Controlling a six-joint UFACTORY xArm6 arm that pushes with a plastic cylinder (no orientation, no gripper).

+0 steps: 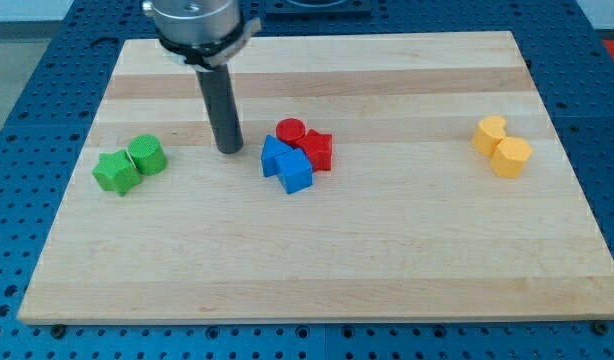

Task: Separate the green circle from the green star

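Nearest the view's bottom, only bare worktop (307, 270). Then, low and well off to the view's left of my tip (230, 150), the green star (117, 172), with the green circle (147, 155) pressed against its upper-right side, touching, no gap between them, so not yet separated. Circle on the side nearer my tip, star beyond it. Just to the view's right of my tip, close but apart from it, two blue blocks (287, 165) huddled together, shapes hard to call. Behind those, still right of my tip, a red star (319, 150) and a red circle (290, 130), packed into the same cluster. Far to the right of my tip, well apart, two yellow blocks (502, 148) touching each other. Tally: two green, two blue, two red, two yellow, eight in all, in three groups. No jaws here to spread or press together; just a straight dark rod (223, 105) standing upright, touching no block, planted between the green pair and the blue-red cluster. Probably lined up there for a leftward run at the circle. Tricky, though: a push from this side likely drives the circle into the star rather than off it, so better to come in at the seam from above or below.
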